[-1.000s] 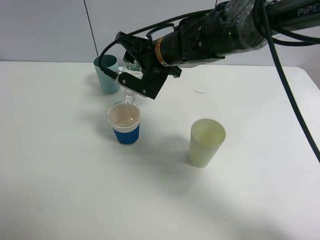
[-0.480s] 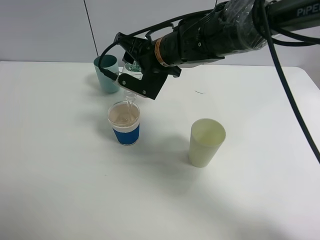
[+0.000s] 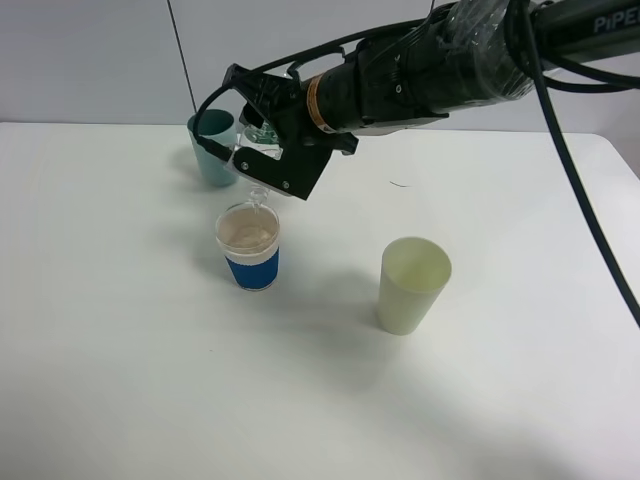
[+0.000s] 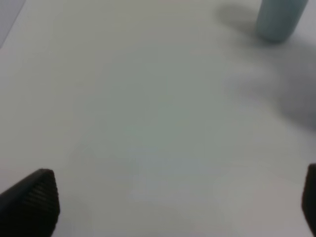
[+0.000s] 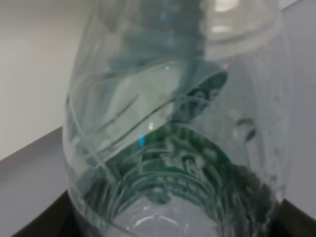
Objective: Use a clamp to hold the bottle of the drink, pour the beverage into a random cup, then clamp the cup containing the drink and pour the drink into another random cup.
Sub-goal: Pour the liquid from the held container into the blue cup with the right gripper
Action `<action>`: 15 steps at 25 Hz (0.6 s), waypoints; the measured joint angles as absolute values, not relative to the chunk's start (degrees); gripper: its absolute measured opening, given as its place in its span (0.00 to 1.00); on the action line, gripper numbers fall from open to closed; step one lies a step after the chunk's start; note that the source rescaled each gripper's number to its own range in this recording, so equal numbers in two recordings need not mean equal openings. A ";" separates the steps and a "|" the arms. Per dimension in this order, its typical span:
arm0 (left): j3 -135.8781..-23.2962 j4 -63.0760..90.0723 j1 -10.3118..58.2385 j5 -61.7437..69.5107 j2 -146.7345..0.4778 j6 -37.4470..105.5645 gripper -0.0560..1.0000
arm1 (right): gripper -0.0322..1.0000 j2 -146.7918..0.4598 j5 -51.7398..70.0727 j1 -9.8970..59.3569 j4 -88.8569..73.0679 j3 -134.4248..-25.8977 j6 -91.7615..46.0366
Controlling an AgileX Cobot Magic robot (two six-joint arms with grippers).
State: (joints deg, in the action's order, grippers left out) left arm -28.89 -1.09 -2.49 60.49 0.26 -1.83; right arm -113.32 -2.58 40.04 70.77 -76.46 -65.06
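My right gripper [image 3: 268, 160] is shut on a clear plastic bottle [image 3: 258, 152] and holds it tipped, its neck down over the blue-banded clear cup [image 3: 249, 245]. That cup holds pale liquid. The bottle [image 5: 173, 123] fills the right wrist view, with a green label and a little liquid inside. A pale yellow cup [image 3: 412, 285] stands to the right of the blue-banded cup. A teal cup [image 3: 213, 148] stands behind the bottle; it also shows in the left wrist view [image 4: 279, 19]. My left gripper [image 4: 177, 202] is open over bare table, out of the exterior high view.
The white table [image 3: 120, 330] carries the three cups. A small dark mark [image 3: 400, 183] lies on the table behind the yellow cup. The right arm and its black cables [image 3: 580, 200] stretch across the upper right.
The bottle in my right gripper has barely moved, still tipped over the blue-banded cup. Nothing else has moved.
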 joint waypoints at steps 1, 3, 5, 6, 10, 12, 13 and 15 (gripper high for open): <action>-28.89 -1.09 -2.49 60.49 0.26 -1.83 1.00 | 0.03 -113.32 -3.20 40.04 70.77 -76.46 -65.06; -28.89 -1.09 -2.49 60.49 0.26 -1.83 1.00 | 0.03 -113.32 -3.86 40.04 70.77 -76.46 -65.15; -28.89 -1.09 -2.49 60.49 0.26 -1.83 1.00 | 0.03 -113.32 -4.15 40.04 70.77 -76.46 -65.48; -28.89 -1.09 -2.49 60.49 0.26 -1.83 1.00 | 0.03 -113.32 -4.25 40.04 70.77 -76.46 -65.72; -28.89 -1.09 -2.49 60.49 0.26 -1.83 1.00 | 0.03 -113.32 -4.44 40.04 70.77 -76.53 -68.19; -28.89 -1.09 -2.49 60.49 0.26 -1.83 1.00 | 0.03 -113.32 -4.44 40.04 70.77 -76.53 -69.26; -28.89 -1.09 -2.49 60.49 0.26 -1.83 1.00 | 0.03 -113.32 -4.44 40.04 70.77 -76.53 -69.64; -28.89 -1.09 -2.49 60.49 0.26 -1.83 1.00 | 0.03 -113.32 -4.55 40.04 70.77 -76.53 -70.13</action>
